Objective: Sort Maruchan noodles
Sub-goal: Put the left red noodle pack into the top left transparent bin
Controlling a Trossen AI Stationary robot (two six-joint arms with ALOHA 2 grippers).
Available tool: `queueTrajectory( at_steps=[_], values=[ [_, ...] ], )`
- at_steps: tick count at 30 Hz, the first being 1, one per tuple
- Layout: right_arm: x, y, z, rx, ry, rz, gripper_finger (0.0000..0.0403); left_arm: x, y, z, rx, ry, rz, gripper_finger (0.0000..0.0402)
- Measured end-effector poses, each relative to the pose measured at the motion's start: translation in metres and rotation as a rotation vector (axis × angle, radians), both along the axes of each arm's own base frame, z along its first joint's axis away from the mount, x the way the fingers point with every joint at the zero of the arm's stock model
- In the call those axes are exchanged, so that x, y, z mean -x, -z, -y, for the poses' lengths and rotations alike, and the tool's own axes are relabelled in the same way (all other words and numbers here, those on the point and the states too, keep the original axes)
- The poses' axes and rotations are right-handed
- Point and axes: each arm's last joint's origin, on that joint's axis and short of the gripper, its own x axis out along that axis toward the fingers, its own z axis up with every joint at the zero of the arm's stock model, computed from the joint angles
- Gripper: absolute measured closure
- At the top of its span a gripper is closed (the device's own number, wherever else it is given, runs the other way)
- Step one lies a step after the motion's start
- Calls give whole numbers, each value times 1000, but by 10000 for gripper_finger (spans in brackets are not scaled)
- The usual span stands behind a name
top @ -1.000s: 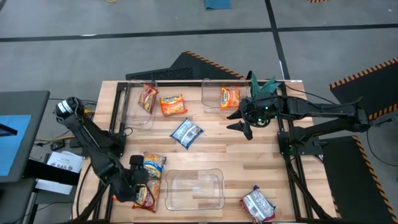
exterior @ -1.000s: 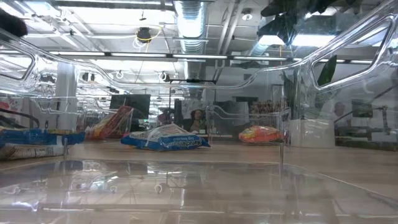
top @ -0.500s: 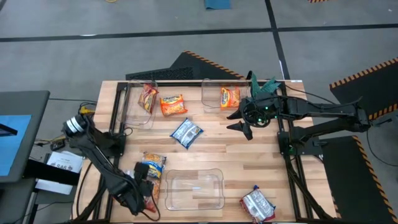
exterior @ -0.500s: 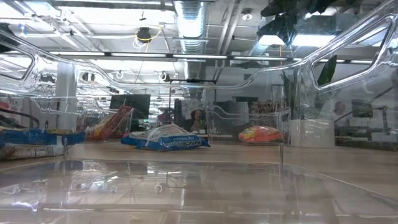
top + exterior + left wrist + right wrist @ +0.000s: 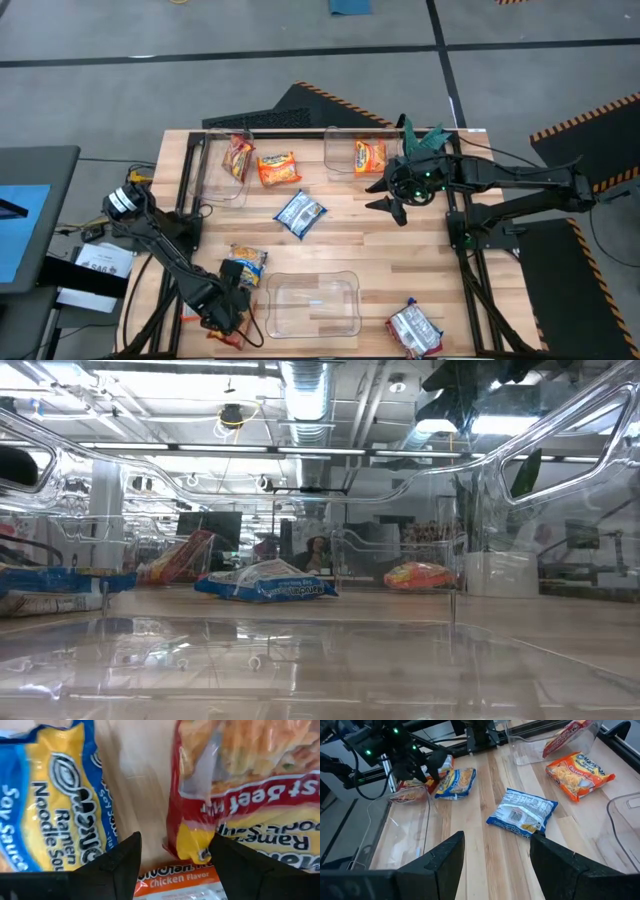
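We see the left pincer (image 5: 228, 310) spread open, empty, low over packets (image 5: 240, 795) at the table's (image 5: 400, 260) near-left corner. Right pincer (image 5: 385, 192) open, empty, beside far bin (image 5: 345, 150). Other packets scattered.

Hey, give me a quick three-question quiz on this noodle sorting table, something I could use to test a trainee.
1. True or false: the near clear plastic bin holds a noodle packet.
2. The blue-and-white crinkly noodle packet lies: A) inside a bin, B) on bare wood mid-table, C) on the floor.
3. Fill in: in the left wrist view, the orange plastic packet between the open fingers of the left tool reads "___ Flavor".

Key: 1 false; 2 B; 3 Chicken.
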Motion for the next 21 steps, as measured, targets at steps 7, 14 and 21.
queueTrajectory(
  at_steps=[7,14,21],
  values=[
    [0,0,0,2,-1,0,159,-3,1,-4,-7,27,-10,285],
    [0,0,0,18,-8,7,159,-5,1,-8,-47,-8,11,397],
    [0,0,0,17,-8,7,159,-1,-29,-14,-98,-82,2,401]
  ],
)
